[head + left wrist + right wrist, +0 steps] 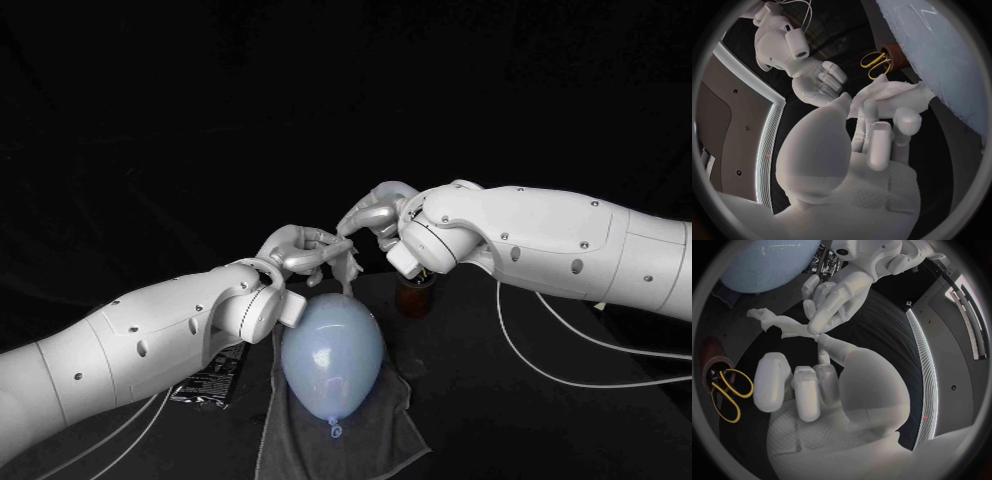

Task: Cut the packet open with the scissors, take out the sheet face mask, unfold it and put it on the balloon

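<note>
The white sheet face mask (348, 262) hangs crumpled and folded between my two hands, just above the pale blue balloon (332, 350). My left hand (300, 250) is part open at the mask (892, 97), about to close on it. My right hand (375, 215) meets it from the other side, and a fingertip pinches the same end of the mask (776, 322) while its other fingers are curled in. The balloon (942, 45) lies on a grey cloth (382, 430). The dark packet (214, 377) lies flat beneath my left arm. Yellow-handled scissors (876, 62) stand in a brown holder (417, 297).
The grey cloth covers the table's near middle under the balloon. The brown holder with the scissors (726, 392) stands just right of the balloon, under my right hand. White cables (577, 350) trail over the table on the right.
</note>
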`<state>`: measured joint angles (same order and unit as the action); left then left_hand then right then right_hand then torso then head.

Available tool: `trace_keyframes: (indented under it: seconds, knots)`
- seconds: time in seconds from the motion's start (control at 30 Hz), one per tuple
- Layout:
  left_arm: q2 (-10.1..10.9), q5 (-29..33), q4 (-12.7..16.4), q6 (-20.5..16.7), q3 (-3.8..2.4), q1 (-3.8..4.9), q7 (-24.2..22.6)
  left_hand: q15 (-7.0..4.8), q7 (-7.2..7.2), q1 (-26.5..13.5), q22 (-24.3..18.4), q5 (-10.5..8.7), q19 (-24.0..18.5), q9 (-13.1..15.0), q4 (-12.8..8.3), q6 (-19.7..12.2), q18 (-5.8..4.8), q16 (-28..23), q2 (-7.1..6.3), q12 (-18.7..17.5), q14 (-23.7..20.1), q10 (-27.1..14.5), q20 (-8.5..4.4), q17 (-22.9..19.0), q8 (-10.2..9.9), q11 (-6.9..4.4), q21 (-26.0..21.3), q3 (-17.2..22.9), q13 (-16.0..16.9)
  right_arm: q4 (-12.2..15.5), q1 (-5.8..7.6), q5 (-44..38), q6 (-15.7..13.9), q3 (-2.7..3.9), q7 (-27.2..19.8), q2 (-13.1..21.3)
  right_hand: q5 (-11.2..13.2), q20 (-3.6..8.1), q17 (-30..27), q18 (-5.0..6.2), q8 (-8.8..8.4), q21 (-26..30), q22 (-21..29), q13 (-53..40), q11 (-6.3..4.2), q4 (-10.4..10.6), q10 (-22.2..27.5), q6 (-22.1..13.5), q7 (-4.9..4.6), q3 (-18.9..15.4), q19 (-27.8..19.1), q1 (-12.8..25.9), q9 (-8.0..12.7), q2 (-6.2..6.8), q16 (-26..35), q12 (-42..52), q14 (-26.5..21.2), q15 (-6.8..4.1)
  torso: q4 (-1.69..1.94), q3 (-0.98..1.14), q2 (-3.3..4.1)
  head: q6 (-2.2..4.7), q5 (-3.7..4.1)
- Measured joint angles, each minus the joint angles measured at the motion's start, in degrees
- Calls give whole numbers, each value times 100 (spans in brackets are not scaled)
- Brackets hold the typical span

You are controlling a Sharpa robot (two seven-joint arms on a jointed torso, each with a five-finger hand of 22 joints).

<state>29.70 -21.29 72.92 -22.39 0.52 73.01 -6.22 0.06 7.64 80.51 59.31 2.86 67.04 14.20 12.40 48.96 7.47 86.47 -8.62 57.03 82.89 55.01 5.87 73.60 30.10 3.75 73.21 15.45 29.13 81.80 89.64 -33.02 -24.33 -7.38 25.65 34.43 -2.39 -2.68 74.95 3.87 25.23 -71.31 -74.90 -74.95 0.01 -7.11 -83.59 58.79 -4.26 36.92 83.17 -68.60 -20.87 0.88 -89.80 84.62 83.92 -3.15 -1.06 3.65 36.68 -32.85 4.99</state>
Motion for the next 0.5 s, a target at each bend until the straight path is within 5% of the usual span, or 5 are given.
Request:
trace_keyframes:
  seconds: [0.2,0.5]
  knots:
    - [-5,1,-1,-41,0,0,-56,-80,-151,520,72,-2,75,-1,-213,147,0,22,582,0,79,-23,-74,63,116,-122,47,634,-46,-2,-7,-1,-5,0,-1,2,-26,0,-1,0,0,3,-1,1,0,0,0,-8,-6,0,0,16,0,-15,0,-1,0,0,1,0,0,-1,7]
    - [-6,10,-6,-95,0,0,-112,-87,-117,391,189,-45,105,16,-505,138,0,28,391,-50,86,54,-105,106,407,-147,124,1496,-97,-9,-9,-2,-19,0,-2,5,-26,-1,-5,0,0,4,-4,5,0,0,0,-24,-3,0,-1,23,0,-22,4,-2,-1,1,3,-3,0,-4,7]
